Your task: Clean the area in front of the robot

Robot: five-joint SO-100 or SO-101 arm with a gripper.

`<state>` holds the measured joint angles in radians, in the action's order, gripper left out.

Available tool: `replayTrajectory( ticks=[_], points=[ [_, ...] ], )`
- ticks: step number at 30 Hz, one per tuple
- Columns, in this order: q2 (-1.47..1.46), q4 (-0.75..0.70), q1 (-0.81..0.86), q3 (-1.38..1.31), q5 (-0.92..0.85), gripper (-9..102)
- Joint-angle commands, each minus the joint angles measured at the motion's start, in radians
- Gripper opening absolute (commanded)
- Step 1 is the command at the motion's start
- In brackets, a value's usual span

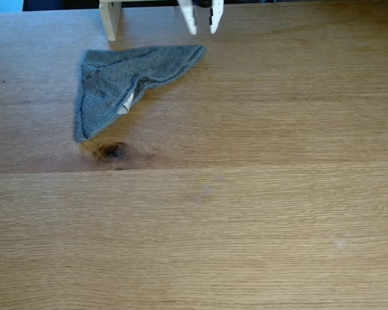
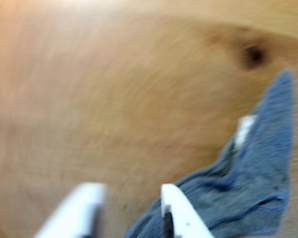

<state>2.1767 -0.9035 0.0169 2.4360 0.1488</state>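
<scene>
The fixed view looked down at a slant from across the table, facing the robot, whose gripper entered at the top edge. The wrist view rode close above the wood, blurred, with the gripper entering from below. Both views shared the cloth and the dark knot.

i get only the gripper tips in the fixed view, arm cut off at 12 o'clock, same for the wooden post. wrist view is smeared: cloth runs off at 5 o'clock, knot fuzzy.
</scene>
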Motion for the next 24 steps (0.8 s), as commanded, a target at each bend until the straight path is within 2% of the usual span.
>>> replayTrajectory(
  ticks=[1,4,12,18,24],
  points=[
    [-0.072,0.055,0.206,-0.202,0.020,30],
    [-0.156,0.095,0.356,-0.204,0.014,34],
    [-0.495,0.080,0.690,-0.204,-0.121,41],
    [-0.673,0.192,0.795,-0.204,-0.256,44],
    [-0.834,0.304,0.818,-0.204,-0.370,46]
  ],
)
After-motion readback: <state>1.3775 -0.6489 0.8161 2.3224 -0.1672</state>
